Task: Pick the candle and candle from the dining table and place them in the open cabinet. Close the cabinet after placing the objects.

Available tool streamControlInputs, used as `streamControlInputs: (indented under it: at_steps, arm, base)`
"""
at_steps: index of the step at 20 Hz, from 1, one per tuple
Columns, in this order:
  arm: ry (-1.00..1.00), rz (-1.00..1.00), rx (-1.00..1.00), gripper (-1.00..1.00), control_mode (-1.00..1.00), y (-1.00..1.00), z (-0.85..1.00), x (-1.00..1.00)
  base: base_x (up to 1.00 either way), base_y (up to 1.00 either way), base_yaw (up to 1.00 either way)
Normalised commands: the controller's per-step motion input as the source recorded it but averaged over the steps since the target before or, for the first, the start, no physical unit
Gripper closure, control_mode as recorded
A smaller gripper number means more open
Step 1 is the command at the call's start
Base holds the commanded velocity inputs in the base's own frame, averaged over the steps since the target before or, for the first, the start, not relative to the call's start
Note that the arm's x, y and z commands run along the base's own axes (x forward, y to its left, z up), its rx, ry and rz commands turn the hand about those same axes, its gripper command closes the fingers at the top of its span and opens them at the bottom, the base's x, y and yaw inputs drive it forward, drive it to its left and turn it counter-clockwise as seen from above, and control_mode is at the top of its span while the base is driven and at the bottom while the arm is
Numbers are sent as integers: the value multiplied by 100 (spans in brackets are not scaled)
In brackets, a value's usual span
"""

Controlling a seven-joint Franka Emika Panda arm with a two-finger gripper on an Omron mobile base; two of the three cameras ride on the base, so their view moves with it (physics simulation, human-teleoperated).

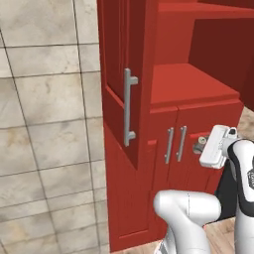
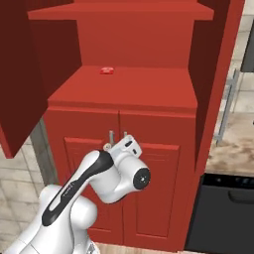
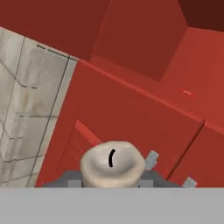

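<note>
My gripper (image 3: 111, 178) is shut on a candle (image 3: 113, 162), whose pale beige round top and short black wick show between the dark fingertips in the hand view. From the left base view, the gripper (image 1: 202, 145) hangs in front of the lower doors of the red cabinet (image 1: 193, 84), below the open shelf. In the right base view the candle (image 2: 106, 146) peeks out behind the white hand, under the cabinet's shelf (image 2: 124, 92). The upper cabinet doors stand open. The dining table is out of view.
A small flat red item (image 2: 106, 70) lies at the back of the shelf. The left open door (image 1: 119, 74) with its silver bar handle (image 1: 129, 106) juts out toward me. The right open door (image 2: 218, 74), a beige veined counter (image 2: 233, 146) and a dark appliance (image 2: 228, 208) are to the right.
</note>
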Motion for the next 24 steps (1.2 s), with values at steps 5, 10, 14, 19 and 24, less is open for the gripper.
streamControlInputs:
  at_steps: [5,10,14,19,24]
  arm:
    - [0,0,0,100,100,0,0,0]
    - [0,0,0,100,100,0,0,0]
    - [0,0,0,100,100,0,0,0]
    - [0,0,0,100,100,0,0,0]
    - [0,0,0,100,100,0,0,0]
  base:
    - [69,-22,0]
    - [21,-15,0]
    - [1,0,0]
    - [2,0,0]
    - [0,0,-3]
